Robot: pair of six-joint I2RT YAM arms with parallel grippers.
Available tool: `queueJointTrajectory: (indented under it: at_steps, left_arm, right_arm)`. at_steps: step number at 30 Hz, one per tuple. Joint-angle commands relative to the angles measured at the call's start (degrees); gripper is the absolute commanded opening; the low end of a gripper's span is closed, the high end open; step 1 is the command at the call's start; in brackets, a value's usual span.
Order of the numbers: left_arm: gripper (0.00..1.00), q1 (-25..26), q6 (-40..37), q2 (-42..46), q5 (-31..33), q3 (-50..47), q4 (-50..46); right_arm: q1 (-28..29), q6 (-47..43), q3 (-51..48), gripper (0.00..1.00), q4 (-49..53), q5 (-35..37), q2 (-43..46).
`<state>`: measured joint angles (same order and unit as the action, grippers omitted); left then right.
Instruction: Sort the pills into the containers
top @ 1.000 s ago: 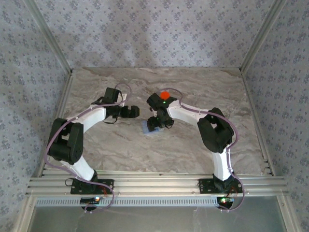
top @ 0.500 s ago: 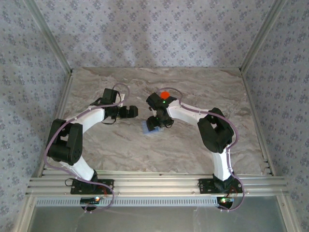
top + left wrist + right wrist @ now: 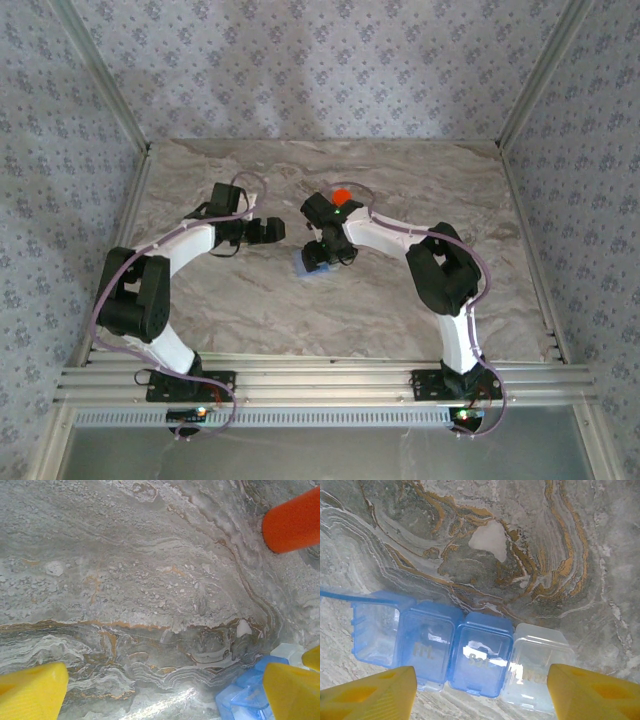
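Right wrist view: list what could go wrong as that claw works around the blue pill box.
1. The right claw is open above the pill box, a finger toward each end; closing may shove or tip the box instead of gripping it.
2. The end compartment's lid is open; a finger might catch it.
3. The left claw, also open, hangs beside the same box, so the arms could bump.

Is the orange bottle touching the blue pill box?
Apart. The left wrist view shows bare table between the orange bottle and the blue pill box.
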<state>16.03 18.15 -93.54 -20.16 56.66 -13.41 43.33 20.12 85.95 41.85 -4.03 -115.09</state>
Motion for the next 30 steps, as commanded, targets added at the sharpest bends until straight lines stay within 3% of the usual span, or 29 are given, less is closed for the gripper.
queueJointTrajectory:
  at_steps: [1, 18, 30]
  left_arm:
    - [1.0, -0.66, 0.57, 1.78, -0.93, -0.72, 0.5]
    - [0.99, -1.27, 0.92, 2.04, -1.13, -0.95, 0.89]
    - [1.0, -1.27, 0.66, 1.77, -1.68, 0.37, -0.2]
  right_arm:
    - [0.36, 0.27, -2.55, 0.72, 0.52, -1.02, -2.49]
    - [0.97, 0.11, -4.45, 0.72, 0.86, -0.01, -5.06]
    - [-1.41, 2.45, 7.72, 0.75, 3.51, -3.89, 0.81]
